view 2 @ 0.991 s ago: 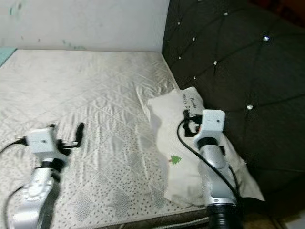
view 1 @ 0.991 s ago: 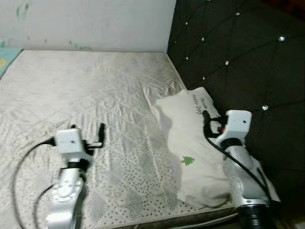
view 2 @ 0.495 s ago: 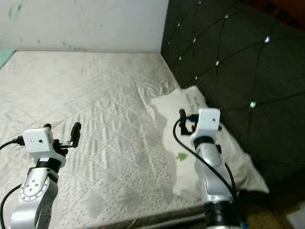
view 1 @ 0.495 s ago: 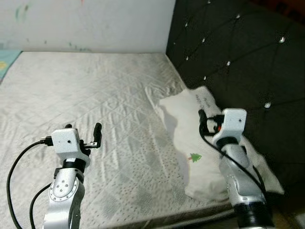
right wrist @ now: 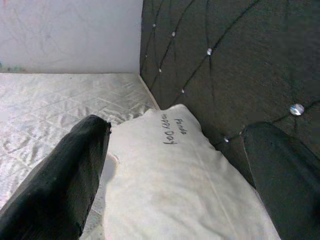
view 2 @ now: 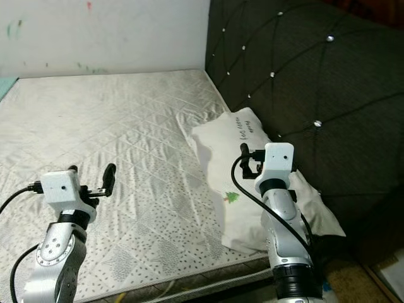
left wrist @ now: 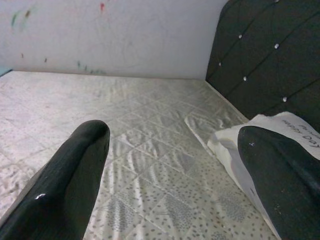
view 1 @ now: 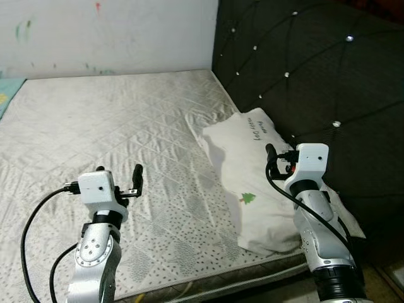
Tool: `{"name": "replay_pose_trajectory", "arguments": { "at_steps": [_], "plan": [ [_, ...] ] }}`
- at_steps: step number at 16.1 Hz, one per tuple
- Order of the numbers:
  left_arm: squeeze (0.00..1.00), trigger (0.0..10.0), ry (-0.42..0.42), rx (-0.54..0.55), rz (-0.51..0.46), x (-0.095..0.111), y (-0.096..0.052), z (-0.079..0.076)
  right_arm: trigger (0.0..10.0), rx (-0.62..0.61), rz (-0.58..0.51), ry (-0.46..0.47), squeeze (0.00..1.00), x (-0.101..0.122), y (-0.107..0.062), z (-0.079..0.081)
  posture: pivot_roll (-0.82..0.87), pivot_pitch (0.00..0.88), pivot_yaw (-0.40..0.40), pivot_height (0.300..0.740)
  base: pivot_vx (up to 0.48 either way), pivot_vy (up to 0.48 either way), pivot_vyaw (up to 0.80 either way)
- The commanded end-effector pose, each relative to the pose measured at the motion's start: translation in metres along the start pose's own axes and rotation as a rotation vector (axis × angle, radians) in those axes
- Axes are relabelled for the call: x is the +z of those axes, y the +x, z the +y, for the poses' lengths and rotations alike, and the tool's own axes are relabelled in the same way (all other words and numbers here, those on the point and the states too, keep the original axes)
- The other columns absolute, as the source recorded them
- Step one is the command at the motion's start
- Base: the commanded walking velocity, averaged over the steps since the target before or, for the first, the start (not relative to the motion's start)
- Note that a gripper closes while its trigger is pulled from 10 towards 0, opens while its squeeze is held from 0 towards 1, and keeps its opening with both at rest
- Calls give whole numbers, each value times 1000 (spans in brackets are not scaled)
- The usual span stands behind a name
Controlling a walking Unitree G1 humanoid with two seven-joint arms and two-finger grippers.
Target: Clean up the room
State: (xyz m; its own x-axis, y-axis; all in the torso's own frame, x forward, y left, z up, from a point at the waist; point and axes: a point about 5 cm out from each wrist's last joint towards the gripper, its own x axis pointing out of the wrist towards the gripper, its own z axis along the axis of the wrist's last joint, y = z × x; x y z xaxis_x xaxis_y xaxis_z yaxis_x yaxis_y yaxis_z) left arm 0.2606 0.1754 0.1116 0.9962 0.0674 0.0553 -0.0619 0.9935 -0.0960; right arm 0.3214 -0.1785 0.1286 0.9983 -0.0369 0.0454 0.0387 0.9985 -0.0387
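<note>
Since the earlier pictures the whole scene has shifted, so the camera is judged to have moved; more of the mattress's near edge is now taken in, and the pillow (view 1: 252, 183) lies along the headboard (view 1: 303, 69) as it did a second ago, its near end draped over the mattress (view 1: 113, 126) edge. The tidying of the bed is judged to be barely begun, with the pillow yet to be squared up.

The right gripper (right wrist: 175, 165) is held raised over the pillow's middle on the right side of the bed, pointed along it toward the far wall (view 1: 107, 31); its fingers are spread wide and nothing is gripped between them. The left gripper (left wrist: 175, 170) is held raised over the near left part of the mattress, well apart from the pillow, its fingers likewise wide apart and empty.
</note>
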Motion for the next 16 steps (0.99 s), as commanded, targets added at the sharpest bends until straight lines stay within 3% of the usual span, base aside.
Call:
{"name": "replay_pose_trajectory", "arguments": {
  "at_steps": [1, 7, 16],
  "plan": [
    [0, 10000, 5, 3, 3, 1, 1, 1, 10000, -3, 5, 6, 0, -1, 1, 0, -11, 42, -36, 740, -259, 0, 0],
    [0, 10000, 6, 3, 3, 2, 3, 0, 10000, 0, 3, 13, 0, -2, 1, 0, -12, 42, -36, 740, -259, 0, 0],
    [0, 10000, -9, -10, -4, 2, 1, 1, 10000, 5, 9, 1, 0, -4, 0, -1, -15, 47, -37, 740, 0, 36, 0]
  ]
}}
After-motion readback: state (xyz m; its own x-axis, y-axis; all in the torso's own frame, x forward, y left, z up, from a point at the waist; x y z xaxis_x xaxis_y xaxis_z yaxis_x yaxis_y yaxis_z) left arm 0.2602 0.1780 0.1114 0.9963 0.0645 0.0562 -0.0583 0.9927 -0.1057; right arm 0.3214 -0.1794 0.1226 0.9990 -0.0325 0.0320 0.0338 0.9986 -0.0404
